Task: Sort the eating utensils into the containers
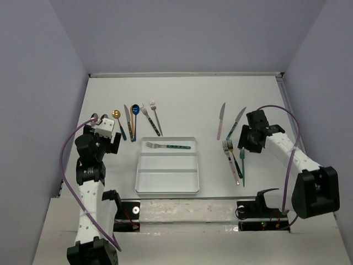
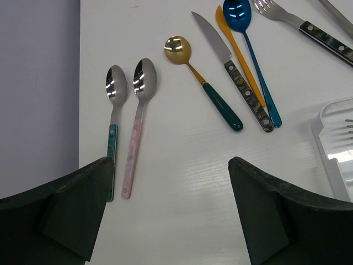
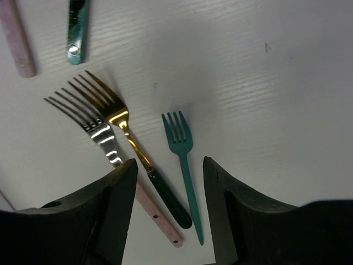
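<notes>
**One fork in the tray, both grippers empty**

Black fingers of the left gripper (image 2: 170,165) fill the foot of its wrist view, spread wide with bare table (image 1: 187,99) and the ends of two spoon handles between them. This gripper hangs off the far-left corner of the white tray (image 1: 165,191), above a row of loose utensils. A teal-handled silver spoon (image 2: 116,83) and a pink-handled silver spoon (image 2: 144,77) lie side by side farthest from the tray. Toward the tray follow a gold spoon (image 2: 177,48) with a teal handle, a mottled-handled knife (image 2: 212,36) and a blue spoon (image 2: 237,14). A mottled-handled fork (image 2: 276,11) lies nearest the tray.

The right gripper (image 3: 170,163) stands to the right of the tray, its jaws parted and gripping nothing. It is poised over three forks lying flat. A silver fork (image 3: 96,130) with a pink handle lies close alongside a gold fork (image 3: 113,107) with a dark green handle. A teal fork (image 3: 177,132) lies just beside them on the side away from the tray. Farther back, right of the tray's far edge, lie a pink-handled knife (image 1: 222,118) and a teal-handled knife (image 1: 237,121).

Inside the tray, a patterned-handled fork (image 1: 168,146) lies lengthwise in the far compartment.
</notes>
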Tool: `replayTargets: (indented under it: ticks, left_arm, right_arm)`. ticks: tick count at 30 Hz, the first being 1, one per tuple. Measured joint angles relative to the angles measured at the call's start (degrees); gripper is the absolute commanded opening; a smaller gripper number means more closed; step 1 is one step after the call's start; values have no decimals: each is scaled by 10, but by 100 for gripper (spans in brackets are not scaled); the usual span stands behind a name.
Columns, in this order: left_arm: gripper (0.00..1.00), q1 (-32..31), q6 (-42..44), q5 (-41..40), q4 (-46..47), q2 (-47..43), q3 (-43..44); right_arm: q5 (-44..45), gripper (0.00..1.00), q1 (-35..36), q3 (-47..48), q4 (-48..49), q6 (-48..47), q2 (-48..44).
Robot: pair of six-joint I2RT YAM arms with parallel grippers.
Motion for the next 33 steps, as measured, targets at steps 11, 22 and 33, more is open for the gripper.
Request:
replayTargets:
  ticks: [11, 22, 33]
  left_arm:
    - [99, 0, 0, 0, 0, -6, -1]
    - [99, 0, 0, 0, 0, -6, -1]
    - [99, 0, 0, -2, 0, -6, -1]
  right_arm:
    - [-32, 48, -11, 0, -50, 12, 92]
    - [-32, 41, -11, 7, -71, 19, 156]
    - [-44, 13, -11, 23, -70, 9, 194]
